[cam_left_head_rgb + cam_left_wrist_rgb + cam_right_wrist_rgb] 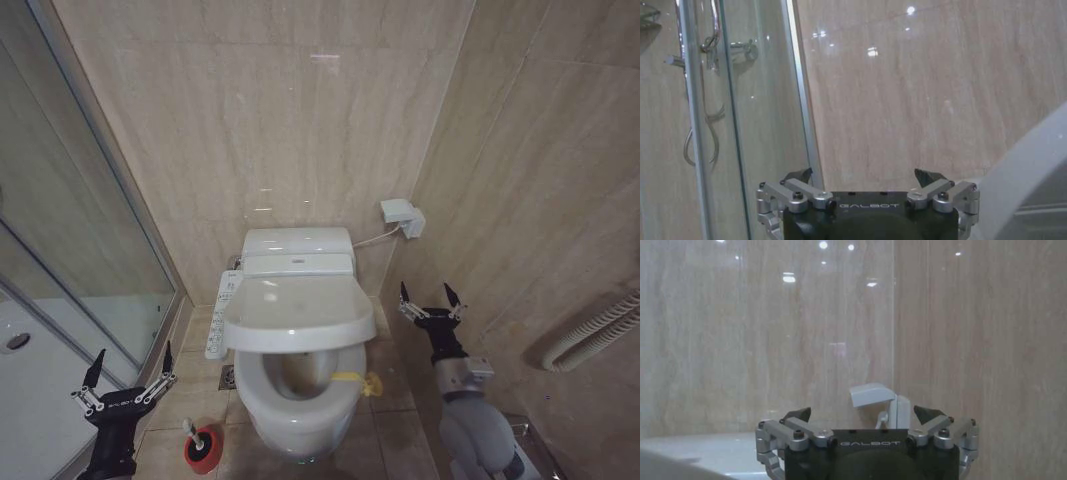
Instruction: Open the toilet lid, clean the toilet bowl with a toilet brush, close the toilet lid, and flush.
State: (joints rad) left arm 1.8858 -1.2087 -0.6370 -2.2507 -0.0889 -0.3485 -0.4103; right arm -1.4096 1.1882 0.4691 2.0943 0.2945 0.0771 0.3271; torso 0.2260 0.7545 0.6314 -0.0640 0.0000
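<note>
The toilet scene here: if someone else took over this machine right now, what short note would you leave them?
Left gripper: open, empty, low by the shower glass, above the toilet brush.
Right gripper: open, empty, raised beside the toilet bowl near the side wall.
Toilet lid: partly lifted, yellow tie at the rim.
Brush sits in its red holder on the floor.
Done: lid opened, bowl scrubbed, brush put back.
Left: let lid finish closing, flush.

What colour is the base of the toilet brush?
Red; the toilet brush shows best in the head view.
</note>
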